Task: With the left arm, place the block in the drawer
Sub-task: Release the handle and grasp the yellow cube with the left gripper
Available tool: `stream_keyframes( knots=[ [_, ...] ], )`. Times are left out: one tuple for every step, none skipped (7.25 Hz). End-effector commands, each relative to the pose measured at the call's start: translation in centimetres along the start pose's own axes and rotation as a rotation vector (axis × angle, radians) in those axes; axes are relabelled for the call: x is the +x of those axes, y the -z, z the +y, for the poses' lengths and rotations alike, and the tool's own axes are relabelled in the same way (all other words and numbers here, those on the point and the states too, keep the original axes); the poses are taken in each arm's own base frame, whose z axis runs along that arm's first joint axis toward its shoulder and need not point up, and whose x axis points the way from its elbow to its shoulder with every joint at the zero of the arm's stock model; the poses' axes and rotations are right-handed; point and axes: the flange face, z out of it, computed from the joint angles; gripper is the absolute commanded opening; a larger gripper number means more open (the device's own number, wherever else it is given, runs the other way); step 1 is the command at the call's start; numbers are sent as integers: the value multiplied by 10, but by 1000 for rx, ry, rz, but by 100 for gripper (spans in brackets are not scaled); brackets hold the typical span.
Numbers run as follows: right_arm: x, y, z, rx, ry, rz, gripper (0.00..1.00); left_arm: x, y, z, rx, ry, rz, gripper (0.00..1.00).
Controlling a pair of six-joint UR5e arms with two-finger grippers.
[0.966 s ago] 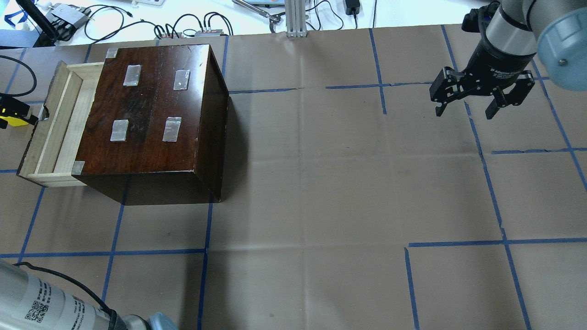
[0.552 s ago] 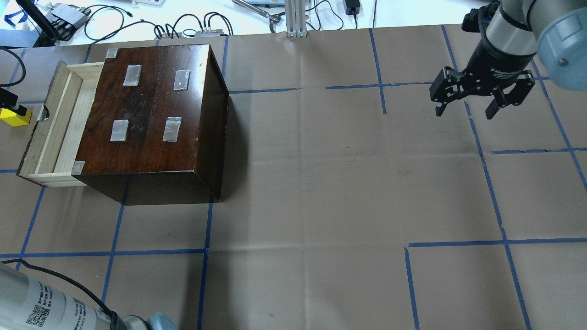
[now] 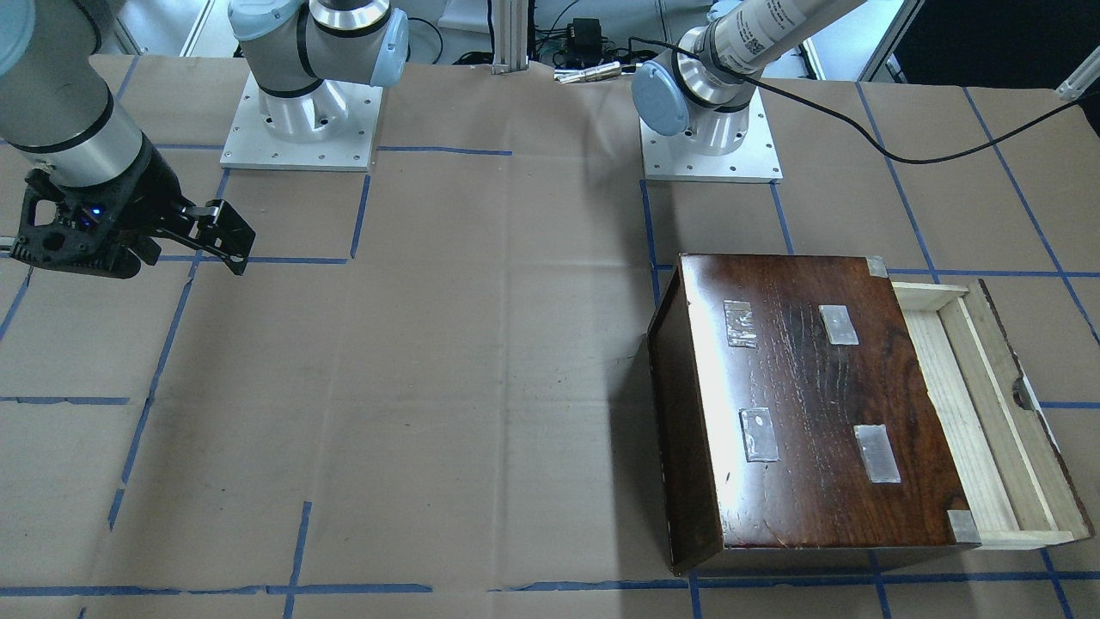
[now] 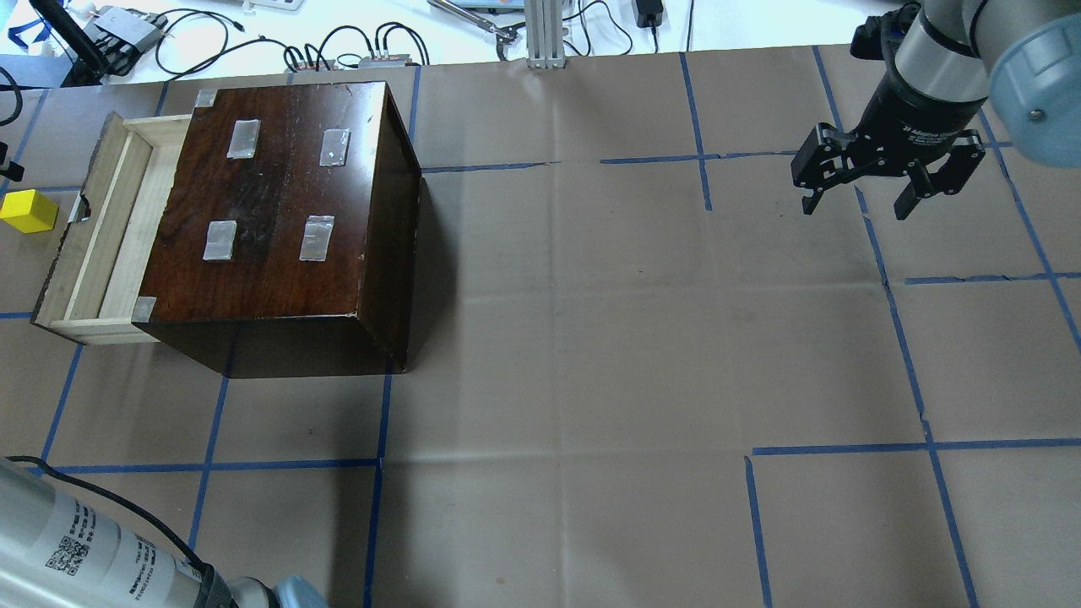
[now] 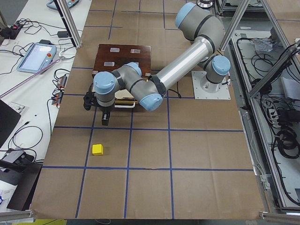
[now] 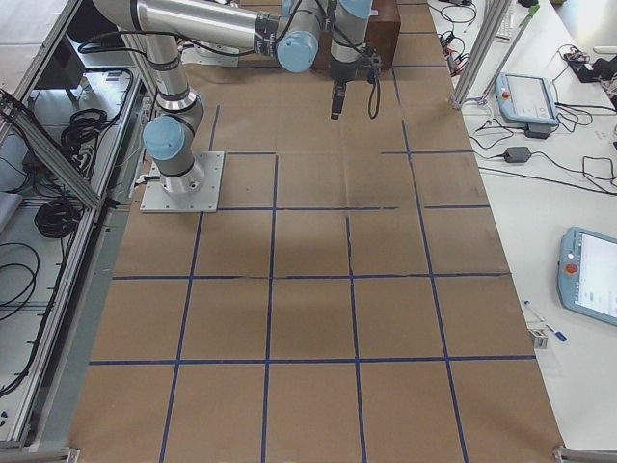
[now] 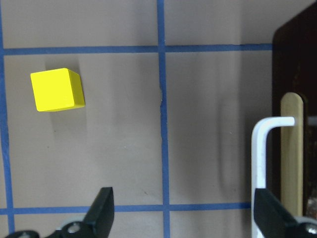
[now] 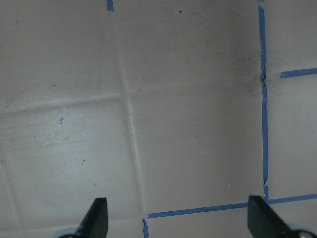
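The yellow block (image 4: pixel 28 211) lies on the brown paper table, just left of the open drawer (image 4: pixel 101 228) of the dark-brown box (image 4: pixel 279 211). The drawer shows pale wood and nothing inside. My left gripper (image 7: pixel 181 213) is open and empty above the table. The block (image 7: pixel 57 89) is ahead of it on the left and the drawer's dark front (image 7: pixel 297 54) is on the right. In the exterior left view my left gripper (image 5: pixel 106 121) hangs between the box and the block (image 5: pixel 98 149). My right gripper (image 4: pixel 857 207) is open and empty at the far right.
Cables and devices (image 4: pixel 355 42) lie on the white bench beyond the table's far edge. Blue tape lines mark a grid on the paper. The two arm bases (image 3: pixel 301 120) stand at the robot's side of the table. A teach pendant (image 5: pixel 35 56) lies off the table.
My left gripper, which was over the block at the overhead view's left edge, has drawn back out of that view. The block stays on the table. The right arm has not moved.
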Motion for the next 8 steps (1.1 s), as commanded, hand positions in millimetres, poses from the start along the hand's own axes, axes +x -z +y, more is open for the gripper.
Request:
stream_keyframes(
  knots=[
    [0, 0, 0, 1, 0, 0, 100, -32, -19, -30, 11, -24, -11, 99],
    [0, 0, 0, 1, 0, 0, 100, -47, -33, -41, 0, -41, -1, 99],
    [0, 0, 0, 1, 0, 0, 100, -61, -44, -52, -8, -40, 4, 99],
    [0, 0, 0, -1, 0, 0, 100, -91, -47, -47, -30, -8, 10, 99],
    [0, 0, 0, 1, 0, 0, 100, -112, -55, -46, -34, 7, 14, 99],
    [0, 0, 0, -1, 0, 0, 100, -124, -86, -49, -45, 6, 22, 99],
    [0, 0, 0, 1, 0, 0, 100, -130, -111, -51, -55, 8, 31, 98],
    [0, 0, 0, -1, 0, 0, 100, -133, -128, -50, -59, 10, 36, 98]
  ],
)
